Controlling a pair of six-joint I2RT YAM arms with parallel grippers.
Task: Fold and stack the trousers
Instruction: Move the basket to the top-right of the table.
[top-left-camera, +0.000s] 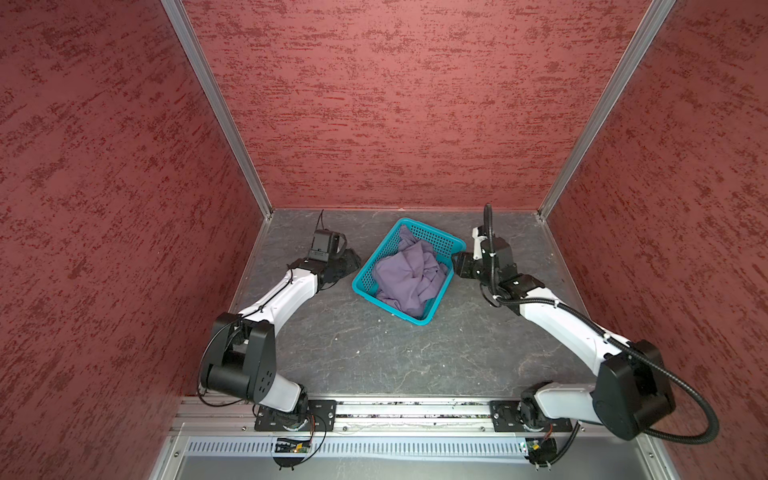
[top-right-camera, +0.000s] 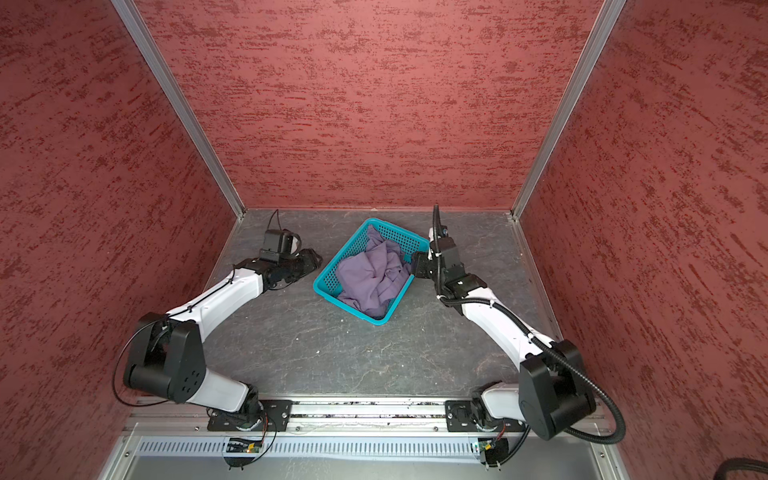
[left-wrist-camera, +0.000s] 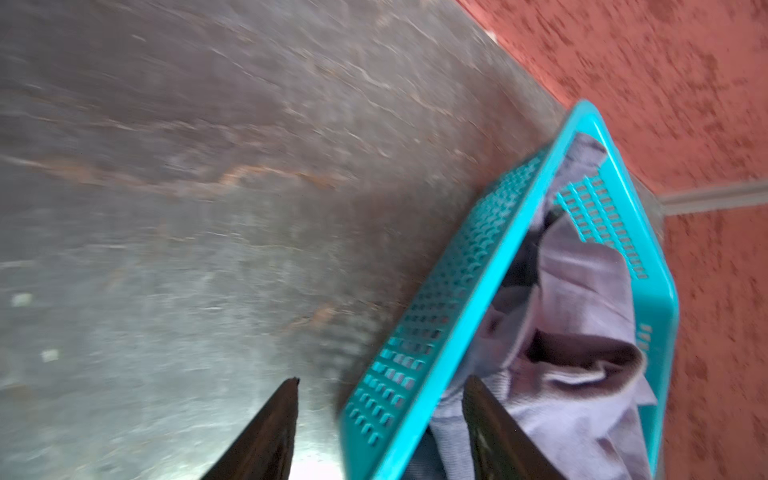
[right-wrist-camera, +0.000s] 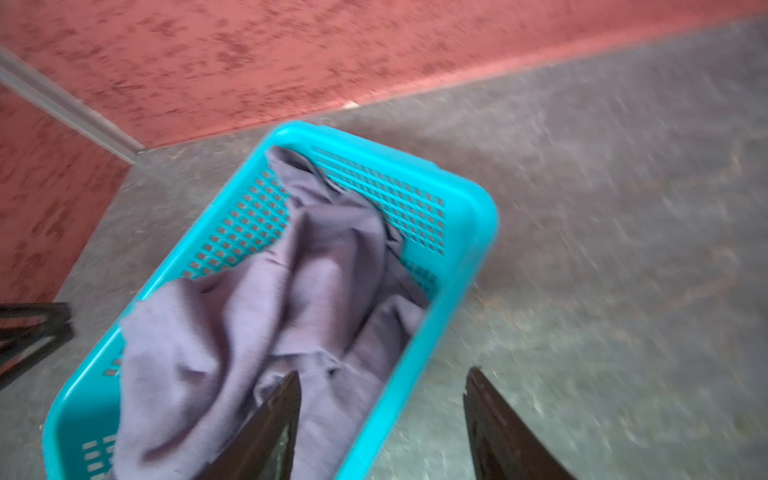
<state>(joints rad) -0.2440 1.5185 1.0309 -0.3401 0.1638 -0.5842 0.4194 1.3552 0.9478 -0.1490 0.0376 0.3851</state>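
Note:
The dusty-purple trousers (top-left-camera: 409, 276) (top-right-camera: 372, 278) lie crumpled in a heap inside the teal perforated basket (top-left-camera: 415, 320) (top-right-camera: 374, 320), which stands at the back middle of the table. My left gripper (top-left-camera: 353, 259) (left-wrist-camera: 383, 379) is open and hangs just left of the basket, both fingers outside it and clear of the trousers (left-wrist-camera: 582, 374). My right gripper (top-left-camera: 456, 262) (right-wrist-camera: 385, 370) is open astride the right rim (right-wrist-camera: 415, 353), with its inner finger over the trousers (right-wrist-camera: 249, 332). Neither gripper holds anything.
The grey stone-look table (top-left-camera: 374, 353) is closed in by red textured walls on three sides, with aluminium corner posts (top-left-camera: 266, 208). Both arm bases sit on a metal rail (top-left-camera: 415, 411) along the front edge.

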